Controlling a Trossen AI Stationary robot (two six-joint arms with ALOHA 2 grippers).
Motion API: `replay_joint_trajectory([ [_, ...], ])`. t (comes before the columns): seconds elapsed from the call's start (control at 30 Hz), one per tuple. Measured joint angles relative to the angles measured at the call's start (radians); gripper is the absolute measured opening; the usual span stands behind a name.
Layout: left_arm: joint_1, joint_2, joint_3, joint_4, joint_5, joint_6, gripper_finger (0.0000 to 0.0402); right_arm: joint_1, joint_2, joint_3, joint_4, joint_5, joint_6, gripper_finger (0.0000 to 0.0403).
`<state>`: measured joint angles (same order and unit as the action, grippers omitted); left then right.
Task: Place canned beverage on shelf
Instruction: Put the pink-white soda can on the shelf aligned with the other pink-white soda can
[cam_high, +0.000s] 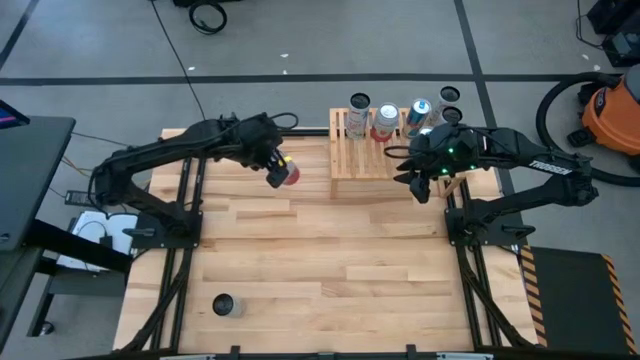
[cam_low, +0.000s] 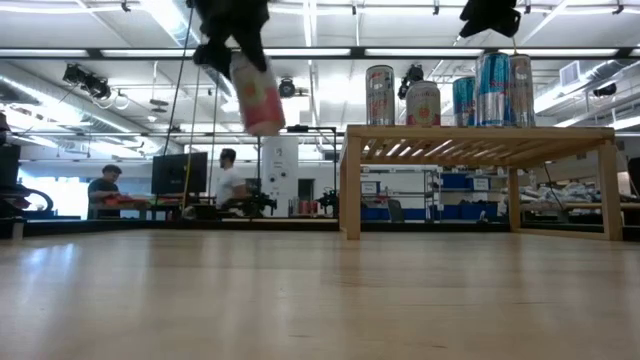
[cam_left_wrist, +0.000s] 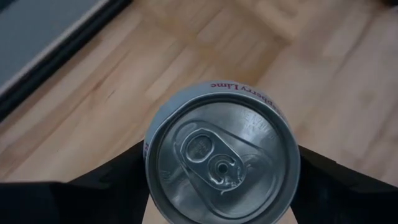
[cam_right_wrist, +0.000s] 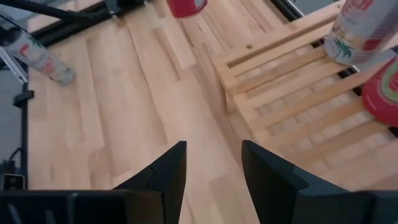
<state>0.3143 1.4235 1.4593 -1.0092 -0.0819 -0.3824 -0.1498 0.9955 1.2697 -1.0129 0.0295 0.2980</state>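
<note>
Raspberry lime can carried above the counter

My left tool (cam_high: 277, 170) gripped the raspberry lime can (cam_high: 288, 175) aloft, shelf (cam_high: 365, 158) beyond it; my right tool (cam_right_wrist: 211, 163) hovered unclenched beside that shelf.

The low light-wood slatted shelf (cam_high: 375, 150) stands at the far edge of the pale wooden table (cam_high: 320, 270). Its back row is full: five tall shiny drink cans (cam_low: 440, 95) stand there side by side. The front slats (cam_right_wrist: 292, 118) nearer the middle of the table are bare, so a can could fit there.

The left gripper (cam_high: 272, 168) holds a pink and white can (cam_low: 258, 95) up in the air, just to the shelf's left. The space between them is free.

The right gripper (cam_high: 420, 185), fingers apart, hangs over the shelf's right front corner and blocks that end.

A whitish can with a dark top (cam_high: 224, 305) stands well apart, at the near edge.
</note>
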Motion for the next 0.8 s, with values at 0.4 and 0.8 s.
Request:
replay_joint_trajectory([
  [0.4,-0.09,0.001,0.092,0.107,-0.017,-0.026,0.0301,0.0,0.0,0.0,0.059,-0.056,0.07,0.0162],
  [0.8,-0.089,0.018,0.092,0.214,-0.02,-0.026,0.0302,0.0,0.0,0.0,0.198,-0.19,0.07,0.0162],
])
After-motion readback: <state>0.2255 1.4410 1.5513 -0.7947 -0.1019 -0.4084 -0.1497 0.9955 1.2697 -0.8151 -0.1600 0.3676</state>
